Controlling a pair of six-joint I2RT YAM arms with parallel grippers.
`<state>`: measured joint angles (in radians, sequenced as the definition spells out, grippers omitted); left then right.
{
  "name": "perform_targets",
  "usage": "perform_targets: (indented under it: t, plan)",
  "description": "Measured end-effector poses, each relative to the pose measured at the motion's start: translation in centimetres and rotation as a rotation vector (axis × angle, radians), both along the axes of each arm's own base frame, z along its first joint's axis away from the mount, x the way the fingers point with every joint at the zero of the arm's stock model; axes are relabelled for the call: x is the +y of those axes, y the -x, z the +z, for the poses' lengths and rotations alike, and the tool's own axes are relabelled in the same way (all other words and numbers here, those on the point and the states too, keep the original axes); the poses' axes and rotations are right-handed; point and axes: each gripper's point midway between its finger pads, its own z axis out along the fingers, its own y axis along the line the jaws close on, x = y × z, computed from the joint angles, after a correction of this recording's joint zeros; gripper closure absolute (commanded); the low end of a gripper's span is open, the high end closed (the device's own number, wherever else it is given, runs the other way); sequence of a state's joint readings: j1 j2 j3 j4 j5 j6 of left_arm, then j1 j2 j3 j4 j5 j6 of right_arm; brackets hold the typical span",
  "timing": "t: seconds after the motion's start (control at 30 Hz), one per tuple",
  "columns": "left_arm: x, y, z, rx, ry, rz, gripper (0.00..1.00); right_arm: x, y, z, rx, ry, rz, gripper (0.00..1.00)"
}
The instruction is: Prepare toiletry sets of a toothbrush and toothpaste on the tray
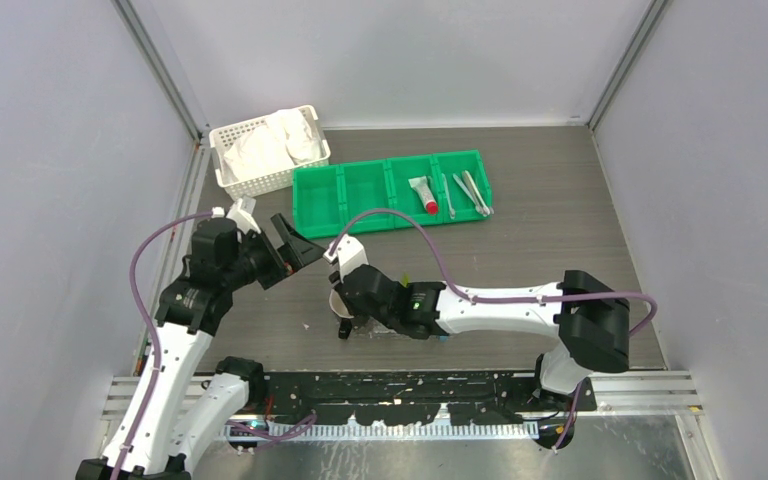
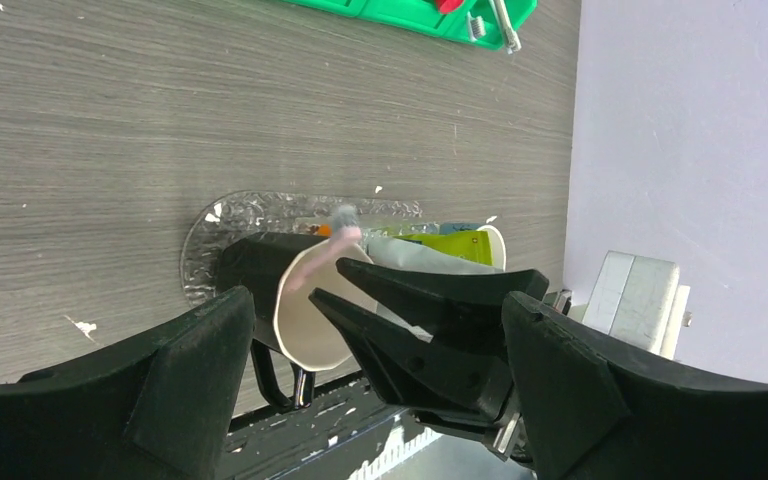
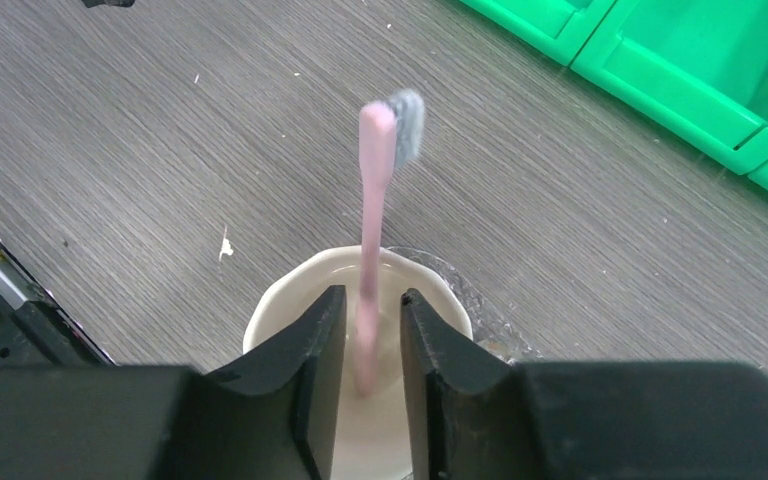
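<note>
While right jaws straddle pink toothbrush (image 3: 370, 210) in black cup (image 3: 278, 298), left jaws hang open.

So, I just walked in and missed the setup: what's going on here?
The right pincer straddles a pink toothbrush standing in a black cup on the clear tray. Whether it is gripping is unclear. The left pincer hangs open nearby, holding nothing. A yellow-green toothpaste tube sits in what looks like a second cup alongside. A red-capped tube and more toothbrushes lie in the green bin.
</note>
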<state>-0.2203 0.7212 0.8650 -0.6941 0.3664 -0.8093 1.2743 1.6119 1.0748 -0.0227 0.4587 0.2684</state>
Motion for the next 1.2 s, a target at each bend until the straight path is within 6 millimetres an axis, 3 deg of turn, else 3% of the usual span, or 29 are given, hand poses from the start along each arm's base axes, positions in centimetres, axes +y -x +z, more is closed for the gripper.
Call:
perform_targets:
  t: [0.07,0.27,0.4,0.5,0.6,0.7,0.77,0.8,0.9,0.93,1.0,1.1,1.2]
  plan:
    - [0.0,0.0,0.0,0.001,-0.001,0.000,0.06,-0.1,0.0,0.0,0.001,-0.002,-0.002,0.58]
    - [0.0,0.0,0.0,0.000,-0.001,0.000,0.06,-0.4,0.1,0.4,0.003,-0.014,-0.005,0.58]
    - [0.0,0.0,0.0,0.000,-0.001,0.000,0.06,-0.5,0.3,1.6,0.001,-0.044,-0.003,0.58]
    - [0.0,0.0,-0.1,0.002,-0.003,0.000,0.06,-1.1,0.4,4.1,-0.007,-0.071,-0.006,0.54]
    - [0.1,-0.1,-0.3,0.005,-0.008,0.005,0.06,-1.9,-0.3,8.7,-0.032,-0.128,-0.033,0.56]
    - [0.1,-0.1,-0.4,0.007,-0.009,0.006,0.06,-4.0,-3.4,14.5,-0.036,-0.232,-0.114,0.62]
    - [0.1,0.0,-0.5,0.009,-0.009,0.006,0.06,-8.0,-8.5,17.1,-0.033,-0.300,-0.248,0.66]
    - [0.1,0.0,-0.5,0.010,-0.009,0.006,0.06,-10.2,-10.7,17.3,-0.028,-0.315,-0.318,0.66]
    - [0.2,0.0,-0.5,0.007,-0.010,0.008,0.06,-17.7,-16.9,15.0,0.042,-0.308,-0.539,0.67]
    - [0.2,-0.1,-0.5,0.006,-0.011,0.008,0.06,-20.2,-18.6,13.2,0.091,-0.293,-0.609,0.66]
    - [0.2,-0.1,-0.5,0.006,-0.013,0.010,0.06,-23.2,-20.7,9.2,0.199,-0.251,-0.696,0.64]
    - [0.3,-0.1,-0.6,0.008,-0.015,0.011,0.06,-24.9,-21.6,2.5,0.381,-0.164,-0.742,0.63]
    - [0.3,0.0,-0.7,0.012,-0.018,0.013,0.06,-25.1,-21.1,-2.7,0.532,-0.082,-0.740,0.62]
